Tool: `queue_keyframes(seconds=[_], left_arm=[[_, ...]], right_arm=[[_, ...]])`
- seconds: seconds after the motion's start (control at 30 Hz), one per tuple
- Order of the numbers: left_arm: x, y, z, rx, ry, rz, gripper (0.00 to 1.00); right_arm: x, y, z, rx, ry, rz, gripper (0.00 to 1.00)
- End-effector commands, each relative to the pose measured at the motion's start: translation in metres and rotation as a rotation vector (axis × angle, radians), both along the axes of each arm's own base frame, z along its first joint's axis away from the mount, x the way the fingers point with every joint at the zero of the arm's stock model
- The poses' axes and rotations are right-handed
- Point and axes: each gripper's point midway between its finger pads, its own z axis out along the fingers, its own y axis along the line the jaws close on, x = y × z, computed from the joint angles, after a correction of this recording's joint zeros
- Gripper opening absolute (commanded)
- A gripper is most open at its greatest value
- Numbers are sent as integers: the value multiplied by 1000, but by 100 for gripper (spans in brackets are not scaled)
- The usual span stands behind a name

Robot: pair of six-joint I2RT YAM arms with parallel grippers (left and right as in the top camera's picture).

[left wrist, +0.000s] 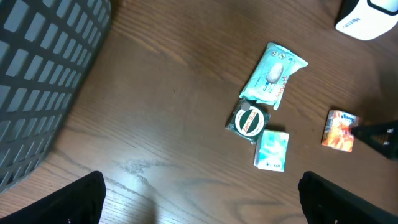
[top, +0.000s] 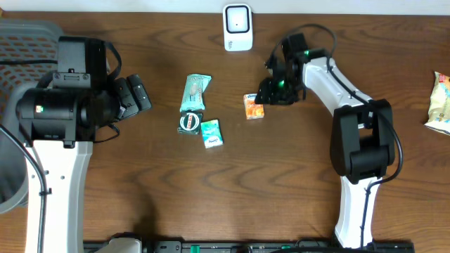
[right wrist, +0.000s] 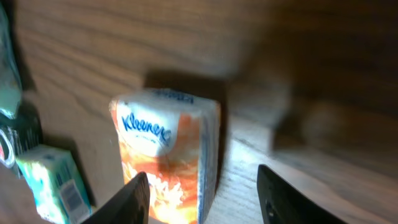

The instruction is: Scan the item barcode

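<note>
Now nudge your right gripper point(right wrist: 202, 186) toward the frame's left: its jaws stand half apart and empty, sitting off-centre over the orange tissue pack point(right wrist: 168, 155) at lower centre of the wrist view. Straddle it squarely before closing. Your left gripper point(left wrist: 202, 193) hangs wide open.

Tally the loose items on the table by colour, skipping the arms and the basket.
Teal: 2, long packet and small pack
Orange: 1, tissue pack
Dark green and white: 1, square pack
White: 1, scanner
Pale yellow: 1, bag at the right edge
Total: 6
</note>
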Motion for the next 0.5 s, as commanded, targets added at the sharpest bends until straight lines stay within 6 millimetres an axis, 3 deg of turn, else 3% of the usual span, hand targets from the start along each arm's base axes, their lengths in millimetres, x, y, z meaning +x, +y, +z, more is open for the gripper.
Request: queue_keyframes(seconds=[0.0,0.07,0.1,0.23,0.37,0.47], left_arm=[[-1,3,2,5,-4,19,98],[-1,3,2,5,-4,19,98],[-1,3,2,5,-4,20,98],[-1,3,2,5,-4,19,97],[-1,3,2,5,-4,19,97],[-1,3,2,5,-4,19,98]], right_arm=[[-15,21,5,148,7,50,50],[-19,22,-3,157,20,30,47],[-20,22,-6,157,26,19,40],[-22,18,-12,156,42,-3,1],[-23,23,-4,220,53,-1,1],[-22,33,15,351,61,8,1]])
